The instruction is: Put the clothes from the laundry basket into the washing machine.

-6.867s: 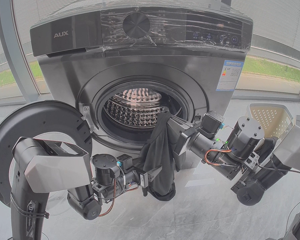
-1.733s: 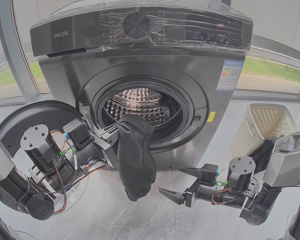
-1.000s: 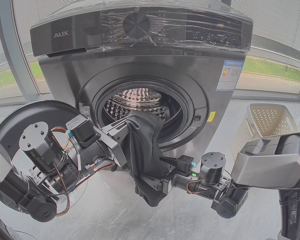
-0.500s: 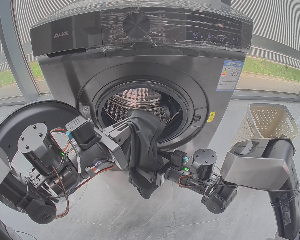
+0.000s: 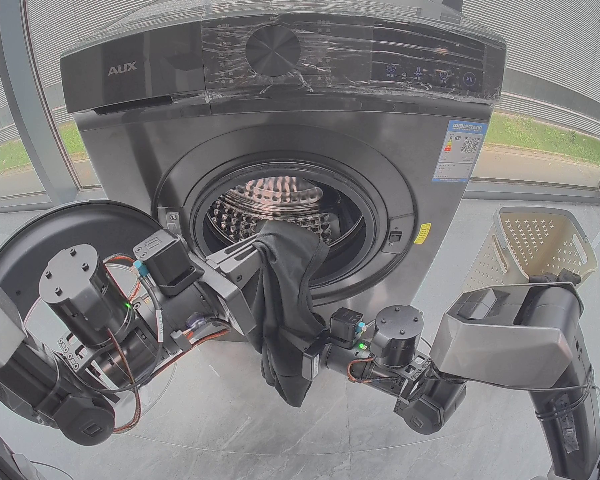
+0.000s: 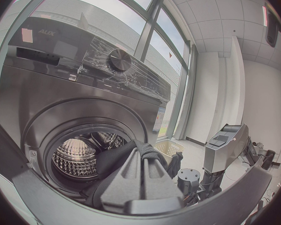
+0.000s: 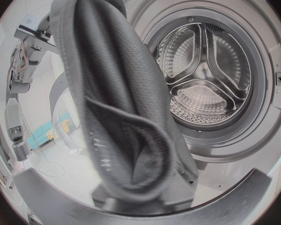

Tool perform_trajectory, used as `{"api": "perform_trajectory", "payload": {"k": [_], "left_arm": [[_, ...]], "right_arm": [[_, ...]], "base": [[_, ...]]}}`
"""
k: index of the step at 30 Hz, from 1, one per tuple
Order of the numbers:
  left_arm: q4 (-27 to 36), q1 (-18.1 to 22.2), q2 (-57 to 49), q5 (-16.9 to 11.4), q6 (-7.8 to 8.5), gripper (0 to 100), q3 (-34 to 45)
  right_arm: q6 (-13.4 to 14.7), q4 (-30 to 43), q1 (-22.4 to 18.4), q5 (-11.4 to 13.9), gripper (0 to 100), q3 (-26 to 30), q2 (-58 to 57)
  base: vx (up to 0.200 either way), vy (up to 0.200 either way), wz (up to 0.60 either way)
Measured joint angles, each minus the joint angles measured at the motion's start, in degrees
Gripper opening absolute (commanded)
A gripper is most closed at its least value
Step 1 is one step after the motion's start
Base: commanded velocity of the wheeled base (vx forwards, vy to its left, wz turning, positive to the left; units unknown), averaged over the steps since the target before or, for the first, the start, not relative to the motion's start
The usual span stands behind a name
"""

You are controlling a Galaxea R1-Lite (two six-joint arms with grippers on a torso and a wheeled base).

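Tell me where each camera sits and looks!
Head: high on the robot, facing down at the washer; both arms show, left gripper and right gripper at the cloth.
Left wrist: on the left arm, facing the drum; its gripper pinches the cloth.
Right wrist: on the right arm, facing the drum, cloth hanging at its gripper.
Shared: both wrists see cloth and drum.

Not much lettering in front of me. There's a short brand logo (image 5: 122, 69) in pale letters on the washing machine (image 5: 280, 135)'s dark top panel, left of the dial (image 5: 273, 50). A blue label (image 5: 459, 150) with a square code sits upper right on the front, but the print's too small to read. Same story for the tiny yellow sticker (image 5: 422, 233) beside the door latch (image 5: 395, 236).
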Motion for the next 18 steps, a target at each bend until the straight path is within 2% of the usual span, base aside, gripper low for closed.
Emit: {"api": "perform_trajectory", "payload": {"k": [12, 18], "left_arm": [[0.0, 6.1, 6.4, 2.7, -0.33, 0, -1.9], [0.0, 7.1, 11.1, 3.8, 0.09, 0, -2.0]], "right_arm": [[0.2, 0.0, 2.9, -0.9, 0, 11.1, -6.6], [0.2, 0.0, 3.7, -1.1, 0, 13.1, -9.9]], "base": [[0.000, 0.000, 0.00], [0.000, 0.000, 0.00]]}}
